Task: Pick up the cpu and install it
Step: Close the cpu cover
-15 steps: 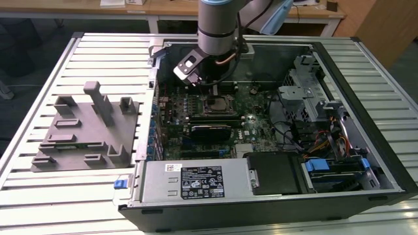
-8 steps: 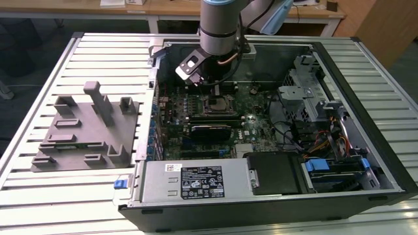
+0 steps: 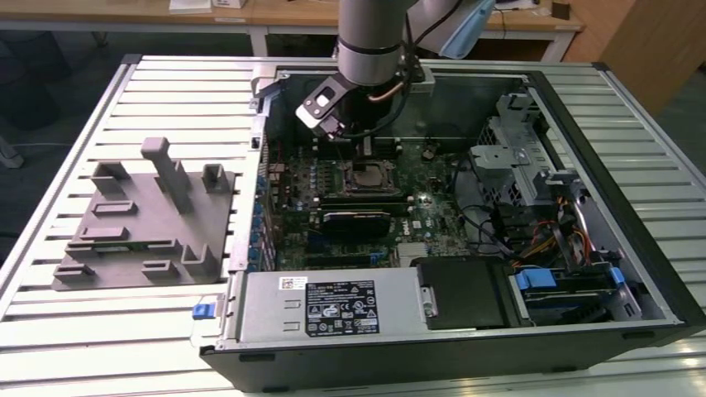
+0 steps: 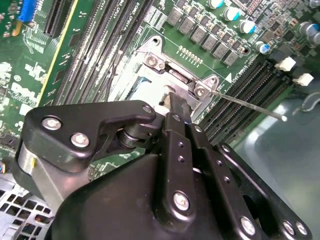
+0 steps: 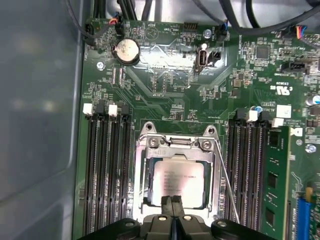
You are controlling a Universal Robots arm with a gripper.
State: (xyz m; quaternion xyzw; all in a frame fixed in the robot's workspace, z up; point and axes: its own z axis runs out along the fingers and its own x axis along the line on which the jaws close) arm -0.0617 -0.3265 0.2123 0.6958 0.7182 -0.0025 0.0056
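Note:
The cpu [image 5: 178, 181], a pale silvery square, lies flat inside the metal socket frame [image 5: 175, 144] on the green motherboard. My gripper [image 5: 173, 201] is shut, its two black fingers pressed together with no gap, and their tips rest at the edge of the cpu. In the second wrist view the gripper [image 4: 175, 98] points down onto the socket, and a strip of the cpu [image 4: 149, 91] shows beside it. In the exterior view the gripper [image 3: 362, 151] hangs just over the socket [image 3: 369, 175] inside the open computer case.
A thin wire lever [image 5: 227, 185] sticks out beside the socket. Black memory slots [image 5: 107, 165] flank it on both sides. A grey fixture block [image 3: 144, 219] with upright posts sits on the slatted table at the exterior view's left. Case walls, power supply [image 3: 331, 306] and drive cage [image 3: 518, 157] surround the board.

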